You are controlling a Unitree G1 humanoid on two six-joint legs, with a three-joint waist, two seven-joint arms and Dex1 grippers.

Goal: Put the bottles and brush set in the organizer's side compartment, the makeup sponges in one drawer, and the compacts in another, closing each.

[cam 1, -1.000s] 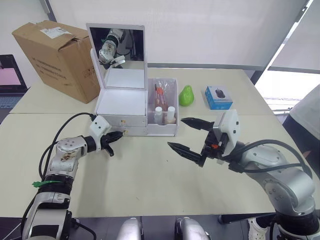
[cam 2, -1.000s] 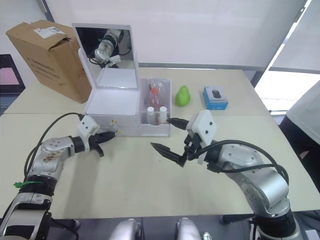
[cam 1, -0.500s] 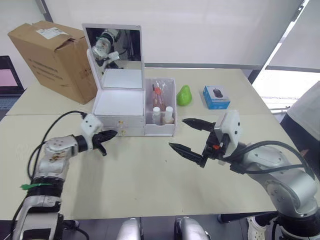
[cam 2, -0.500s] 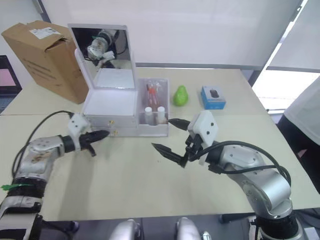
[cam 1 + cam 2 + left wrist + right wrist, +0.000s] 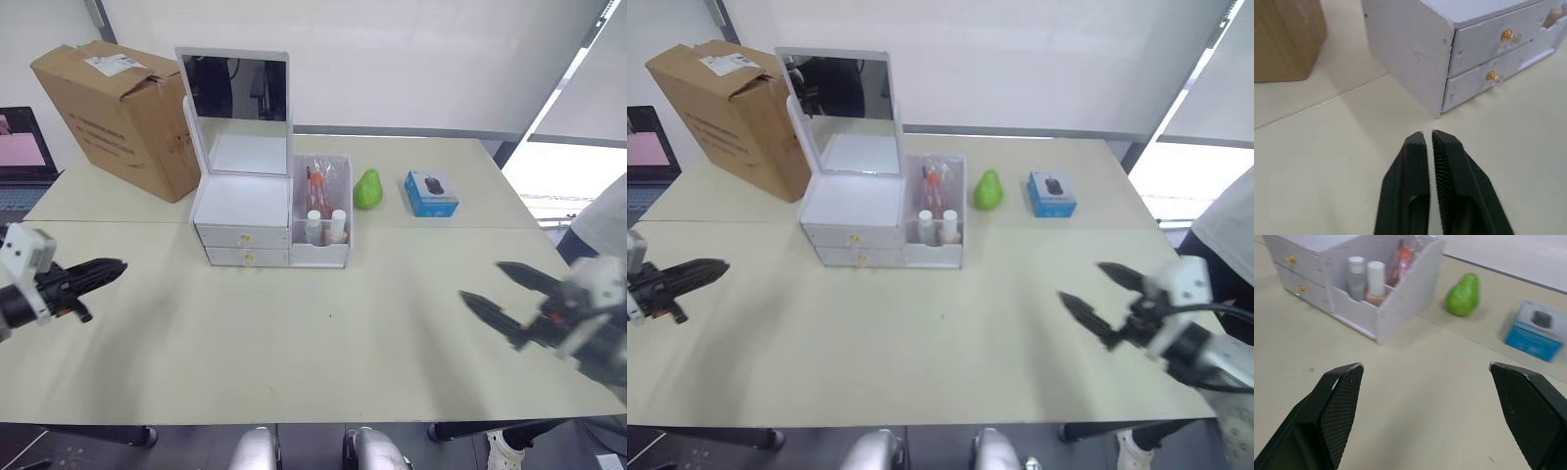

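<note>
We see the organizer standing toward the far edge of the tabletop, its mirror lid upright and both gold-knobbed drawers pushed shut. The side compartment sits on the organizer's right, and in it we find the two bottles at its near end, white caps up, with the brush set standing behind them. Neither the makeup sponges nor the compacts can be seen by us anywhere on the tabletop.

Our left gripper hangs near the left edge of the tabletop, well apart from the organizer, its jaws pressed together with nothing between them; in its wrist view the drawer fronts lie ahead of the fingertips. Our right gripper is near the right edge, jaws spread wide and empty.

A cardboard box stands at the far left corner, just beside the organizer. A green pear and a small blue box rest near the far edge, right of the organizer.
</note>
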